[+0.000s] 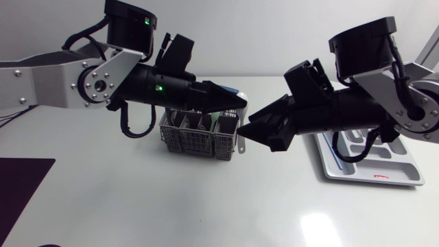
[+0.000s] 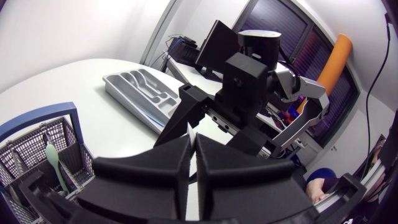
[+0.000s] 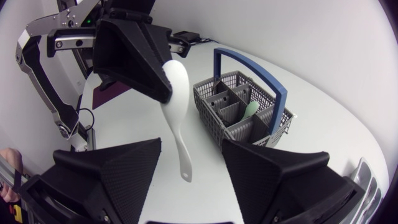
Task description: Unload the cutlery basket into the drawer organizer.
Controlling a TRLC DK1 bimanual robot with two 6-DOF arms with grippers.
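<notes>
While over organizer (image 1: 405, 171), right arm (image 1: 343, 113) outstretched

Legible txt/nos.: none.
Entry 1 – small red label (image 1: 379, 177), near rim of drawer organizer (image 1: 405, 180), right side of surface (image 1: 206, 206); print too small to read.
Entry 2 – two green indicator lights (image 1: 146, 21) on black housings of left arm (image 1: 62, 79); plain dots, no chars.

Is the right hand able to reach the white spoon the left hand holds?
Probably yes: the white spoon hangs from the left hand, its handle free between the open fingers of the right hand.
</notes>
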